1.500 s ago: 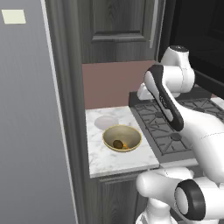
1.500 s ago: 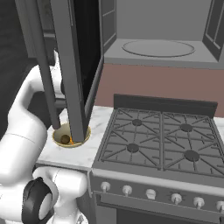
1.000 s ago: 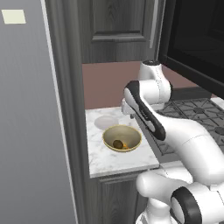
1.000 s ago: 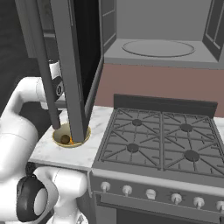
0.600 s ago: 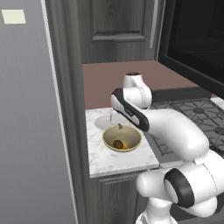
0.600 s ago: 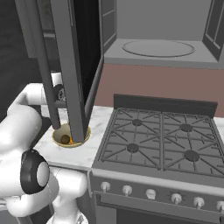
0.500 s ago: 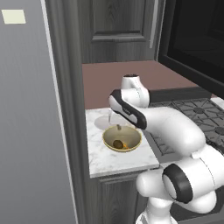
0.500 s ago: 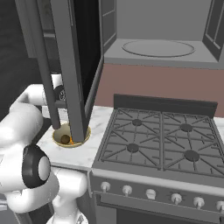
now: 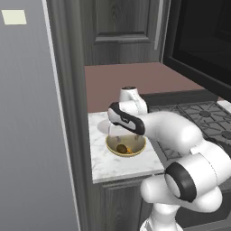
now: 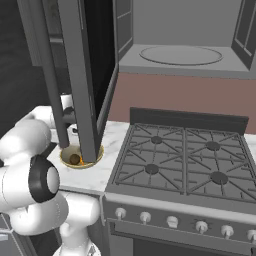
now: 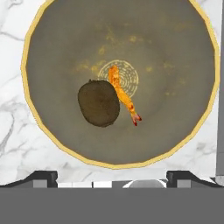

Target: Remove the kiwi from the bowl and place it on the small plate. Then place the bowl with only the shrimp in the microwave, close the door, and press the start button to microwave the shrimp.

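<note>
Since the earlier frames the white arm has swung from above the stove across to the marble counter section and dropped, so that the two-finger gripper (image 9: pixel 115 131) now hangs directly over the wide shallow tan-gold bowl (image 9: pixel 126 145).

The bowl stands on the white marble counter (image 9: pixel 103 162), just left of the black gas stove (image 10: pixel 185 155). Inside it lie the dark brown-olive rounded kiwi (image 11: pixel 99 103) and the bright orange curled shrimp (image 11: pixel 122 97); the two touch, the shrimp lying against the kiwi's side near the bowl's centre. The small whitish-grey plate is partly hidden behind the gripper in the left base view, just beyond the bowl on the counter. The black microwave door (image 10: pixel 80 75) stands open above the counter, and the round glass turntable (image 10: pixel 181 55) is exposed inside the microwave (image 10: pixel 185 52).

Gripper state: the dark fingertips (image 11: pixel 41 177) sit far apart at the bottom corners of the hand view, so the jaws are spread wide and hold nothing.

Governing relation, by judgement: the kiwi lies below the gripper and offset from its centre line, toward the left fingertip as the hand view shows it. The gripper needs a small sideways correction before descending. The shrimp's contact with the kiwi is the risk: a finger could catch or drag it.
</note>
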You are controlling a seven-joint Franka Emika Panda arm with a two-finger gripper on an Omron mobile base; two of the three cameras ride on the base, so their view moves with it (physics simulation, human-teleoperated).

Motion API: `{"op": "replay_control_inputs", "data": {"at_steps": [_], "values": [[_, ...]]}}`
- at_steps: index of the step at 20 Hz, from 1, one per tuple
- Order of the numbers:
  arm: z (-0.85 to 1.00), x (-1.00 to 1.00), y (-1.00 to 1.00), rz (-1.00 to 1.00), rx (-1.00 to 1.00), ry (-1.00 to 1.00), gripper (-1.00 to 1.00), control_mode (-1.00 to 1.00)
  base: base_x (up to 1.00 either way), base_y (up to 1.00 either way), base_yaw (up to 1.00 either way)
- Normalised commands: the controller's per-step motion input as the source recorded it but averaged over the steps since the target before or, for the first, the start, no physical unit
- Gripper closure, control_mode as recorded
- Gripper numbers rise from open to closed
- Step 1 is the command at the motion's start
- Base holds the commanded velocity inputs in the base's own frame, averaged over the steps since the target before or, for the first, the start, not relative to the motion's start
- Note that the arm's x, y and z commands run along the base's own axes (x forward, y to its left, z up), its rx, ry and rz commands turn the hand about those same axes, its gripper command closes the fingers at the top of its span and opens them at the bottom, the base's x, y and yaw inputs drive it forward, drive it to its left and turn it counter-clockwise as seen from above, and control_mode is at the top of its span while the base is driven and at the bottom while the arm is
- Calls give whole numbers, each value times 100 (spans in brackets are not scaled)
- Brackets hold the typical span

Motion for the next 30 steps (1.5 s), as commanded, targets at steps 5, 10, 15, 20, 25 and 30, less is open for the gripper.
{"op": "replay_control_inputs", "data": {"at_steps": [5,10,15,20,25,30], "values": [[-20,0,0,0,0,0,-100,-100,0,0,0],[-19,3,6,0,0,0,-100,-100,0,0,0],[-17,0,0,0,0,0,-100,-100,0,0,0],[-26,14,3,0,0,0,-100,-100,0,0,0],[-24,11,0,1,0,0,-100,-100,0,0,0],[-9,20,0,0,2,0,-100,-100,0,0,0]]}}
